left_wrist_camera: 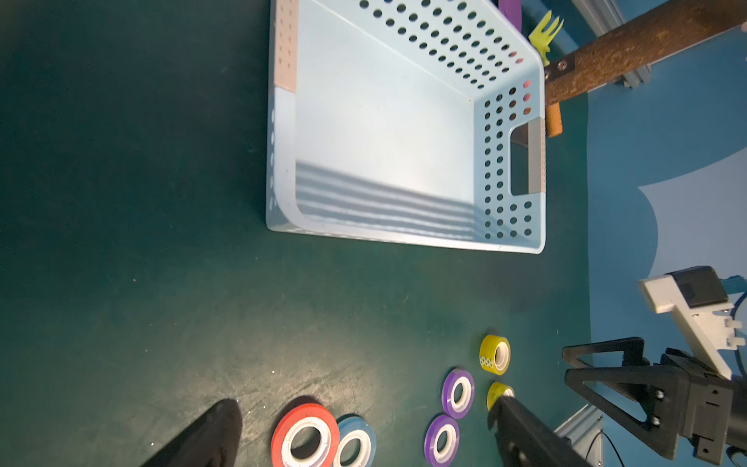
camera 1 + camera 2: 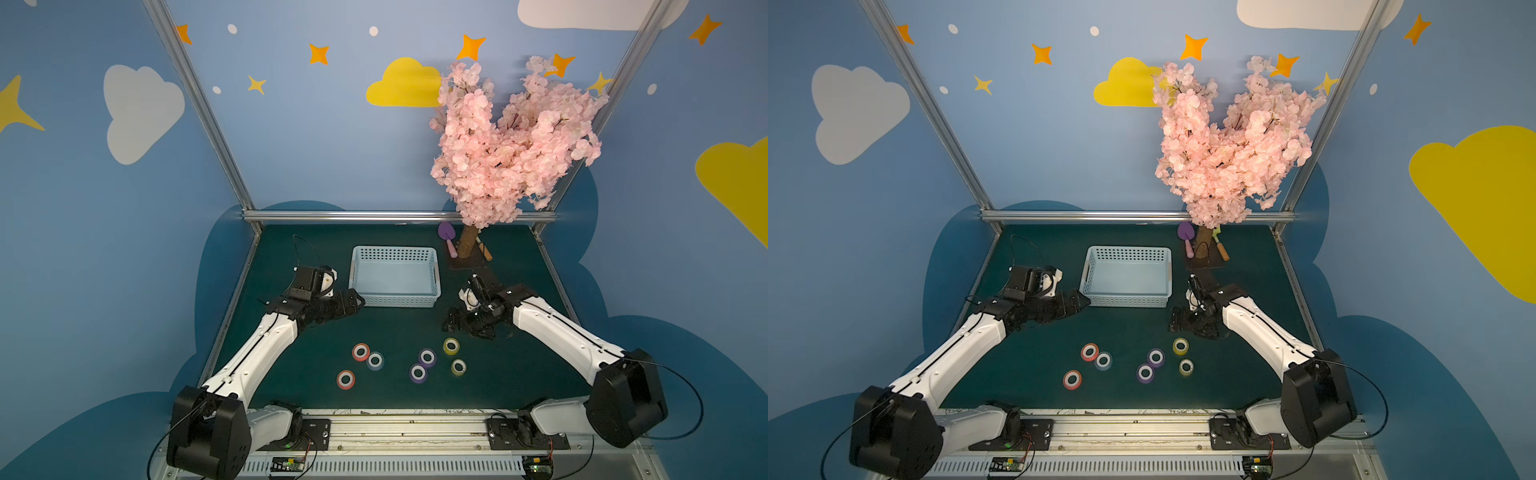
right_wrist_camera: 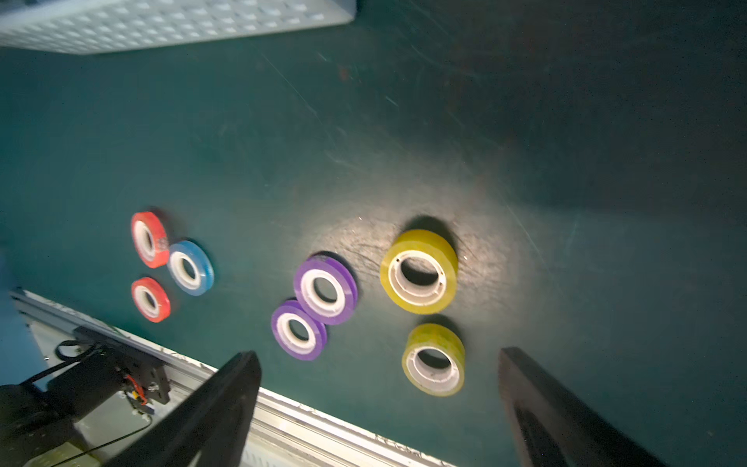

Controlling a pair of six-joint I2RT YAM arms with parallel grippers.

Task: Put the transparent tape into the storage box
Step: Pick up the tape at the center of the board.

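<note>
Several see-through coloured tape rolls lie flat on the green mat: two red [image 2: 360, 352], one blue [image 2: 375, 360], two purple [image 2: 427, 357] and two yellow [image 2: 451, 345]. The pale blue storage box [image 2: 395, 300] stands behind them with nothing in it, as the left wrist view shows along its rim [image 1: 404, 239]. My left gripper [image 2: 359, 301] hovers open by the box's near left corner. My right gripper [image 2: 451, 322] hovers open just behind the yellow rolls, holding nothing. In the right wrist view a yellow roll [image 3: 433, 360] lies on the mat between the spread fingers [image 3: 378, 353].
A pink blossom tree [image 2: 511, 137] stands at the back right on a brown trunk [image 2: 469, 243]. A purple toy shovel [image 2: 448, 235] and an orange-handled tool [image 2: 484, 249] lie beside it. A metal rail [image 2: 395, 432] runs along the front edge.
</note>
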